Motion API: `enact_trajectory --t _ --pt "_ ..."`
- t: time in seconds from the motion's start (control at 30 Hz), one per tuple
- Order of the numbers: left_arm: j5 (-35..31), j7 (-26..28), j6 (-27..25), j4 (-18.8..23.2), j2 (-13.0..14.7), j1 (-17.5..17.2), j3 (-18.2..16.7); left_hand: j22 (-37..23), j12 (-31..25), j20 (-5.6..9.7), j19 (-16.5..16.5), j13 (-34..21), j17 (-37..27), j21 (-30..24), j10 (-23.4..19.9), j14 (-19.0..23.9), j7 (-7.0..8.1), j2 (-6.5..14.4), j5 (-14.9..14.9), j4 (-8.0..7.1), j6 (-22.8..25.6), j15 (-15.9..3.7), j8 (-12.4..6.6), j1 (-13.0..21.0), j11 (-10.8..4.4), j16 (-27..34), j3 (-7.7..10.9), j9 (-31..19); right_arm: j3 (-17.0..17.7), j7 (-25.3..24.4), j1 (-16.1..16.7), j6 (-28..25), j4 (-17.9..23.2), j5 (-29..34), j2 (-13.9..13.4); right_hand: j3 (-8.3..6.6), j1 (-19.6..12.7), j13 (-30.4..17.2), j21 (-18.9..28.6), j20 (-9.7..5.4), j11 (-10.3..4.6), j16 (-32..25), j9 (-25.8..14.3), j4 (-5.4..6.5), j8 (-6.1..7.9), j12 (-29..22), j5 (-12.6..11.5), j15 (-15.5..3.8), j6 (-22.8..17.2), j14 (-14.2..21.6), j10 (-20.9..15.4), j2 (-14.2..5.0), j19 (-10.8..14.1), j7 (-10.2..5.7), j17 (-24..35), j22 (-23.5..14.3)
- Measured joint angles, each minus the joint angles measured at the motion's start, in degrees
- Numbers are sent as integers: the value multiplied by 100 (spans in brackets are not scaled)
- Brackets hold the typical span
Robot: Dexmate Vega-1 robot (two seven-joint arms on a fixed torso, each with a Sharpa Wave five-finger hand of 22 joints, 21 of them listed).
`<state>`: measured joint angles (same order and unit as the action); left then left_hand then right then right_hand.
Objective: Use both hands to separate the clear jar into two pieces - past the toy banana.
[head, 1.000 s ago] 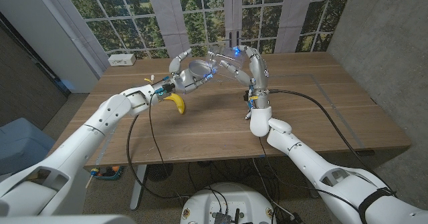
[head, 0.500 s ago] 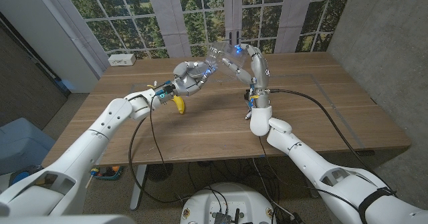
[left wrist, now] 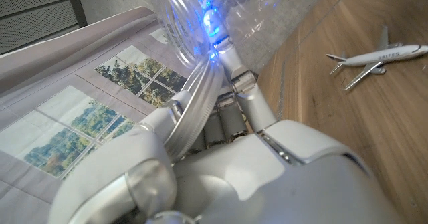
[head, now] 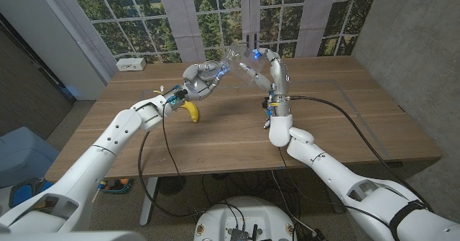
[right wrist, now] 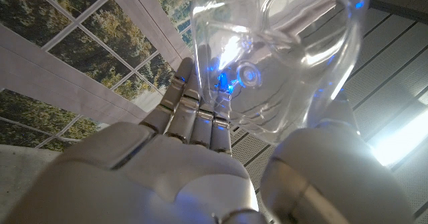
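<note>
Above the table's far middle, my right hand [head: 264,67] grips the clear jar body [head: 233,54] and holds it tilted in the air. In the right wrist view the jar body [right wrist: 287,43] sits between the fingers [right wrist: 194,110] and thumb. My left hand [head: 200,80] is curled around the clear lid ring [left wrist: 194,110], just left of the jar's open mouth [left wrist: 184,20]. A small gap shows between the two pieces. The yellow toy banana [head: 190,110] lies on the wooden table [head: 237,137], below and nearer than my left hand.
A white box [head: 131,64] sits at the table's back left corner. Small dark door handles show on the window backdrop behind the table. A toy airplane [left wrist: 374,53] lies on the wood in the left wrist view. Black cables hang from both forearms.
My left hand closed its fingers slightly more around the lid and drew a little left, away from the jar body. The right hand kept the jar body raised, almost still.
</note>
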<state>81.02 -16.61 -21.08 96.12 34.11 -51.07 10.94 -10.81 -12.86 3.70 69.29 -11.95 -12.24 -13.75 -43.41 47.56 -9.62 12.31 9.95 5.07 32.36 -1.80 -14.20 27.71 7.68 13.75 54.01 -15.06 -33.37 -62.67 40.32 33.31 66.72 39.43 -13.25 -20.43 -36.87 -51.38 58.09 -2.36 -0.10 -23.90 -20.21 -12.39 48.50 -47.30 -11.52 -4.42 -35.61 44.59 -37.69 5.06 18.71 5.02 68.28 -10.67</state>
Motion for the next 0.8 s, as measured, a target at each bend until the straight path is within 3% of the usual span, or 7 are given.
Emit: enact_trajectory --t 0.33,0.8 --pt "-537 808 759 429 -5 -362 -132 0 0 -31 -30 0 0 0 1 -1 1 -3 -21 -48 64 -1 -22 -3 -1 0 -48 -26 -149 322 70 73 268 -940 -182 0 0 0 0 0 30 0 0 0 0 0 2 10 -12 10 -30 0 0 12 31 0" --pt "-1360 1698 1672 860 -16 -743 -215 10 0 -31 -30 -1 -17 0 -18 0 -20 -40 -43 -136 102 -2 -22 -40 -21 0 -88 -26 -187 705 227 -486 680 -1351 -377 0 0 0 78 0 30 0 0 0 0 -2 -18 10 -21 10 -30 0 0 21 30 0"
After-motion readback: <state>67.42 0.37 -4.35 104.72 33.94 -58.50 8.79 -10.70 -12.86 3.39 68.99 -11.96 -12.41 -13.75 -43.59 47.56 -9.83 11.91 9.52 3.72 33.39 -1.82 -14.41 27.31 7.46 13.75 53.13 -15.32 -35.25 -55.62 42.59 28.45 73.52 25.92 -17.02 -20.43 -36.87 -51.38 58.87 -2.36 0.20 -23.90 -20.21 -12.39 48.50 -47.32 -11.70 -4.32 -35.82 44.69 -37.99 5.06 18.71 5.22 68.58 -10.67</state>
